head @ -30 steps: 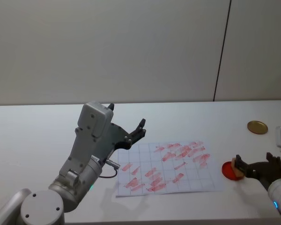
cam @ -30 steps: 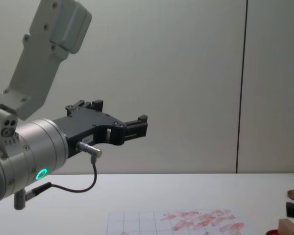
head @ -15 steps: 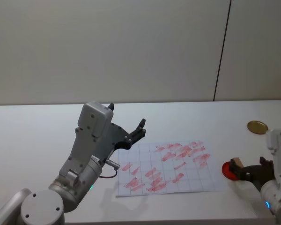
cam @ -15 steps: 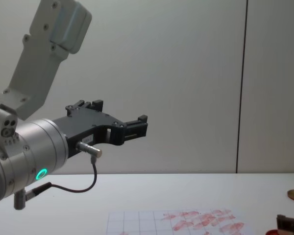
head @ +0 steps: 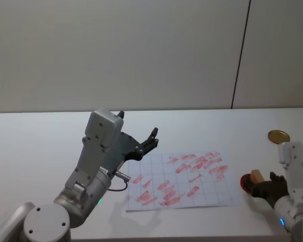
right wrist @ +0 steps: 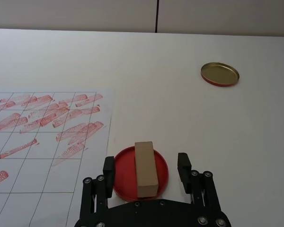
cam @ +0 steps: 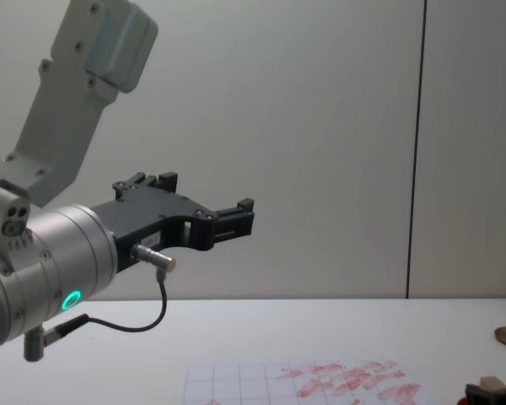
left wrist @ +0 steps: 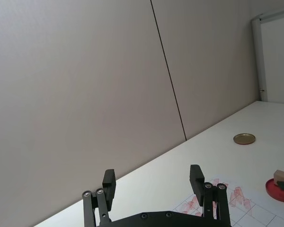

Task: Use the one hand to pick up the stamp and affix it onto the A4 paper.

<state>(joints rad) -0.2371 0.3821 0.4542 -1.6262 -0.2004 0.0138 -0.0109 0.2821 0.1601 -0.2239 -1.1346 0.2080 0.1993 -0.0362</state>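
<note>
- Stamp [right wrist: 146, 169], a small wooden block, lies flat on the red ink pad [right wrist: 124, 174], just beside the A4 paper [right wrist: 42, 142] on the desk [right wrist: 180, 109]. It looks light and stiff, easiest pinched across its long sides.
- Right hand [right wrist: 146, 162] straddles it, fingers wide apart and gripping nothing.
- Since a second ago that hand has swung round to the robot's side of the pad; the block hasn't budged.
- Left hand [head: 147, 142] hangs spread and empty above the paper's left part, unchanged.

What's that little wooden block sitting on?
A flat red disc; the block hides its middle. The open right hand straddles both; the left hand is parked, raised.
</note>
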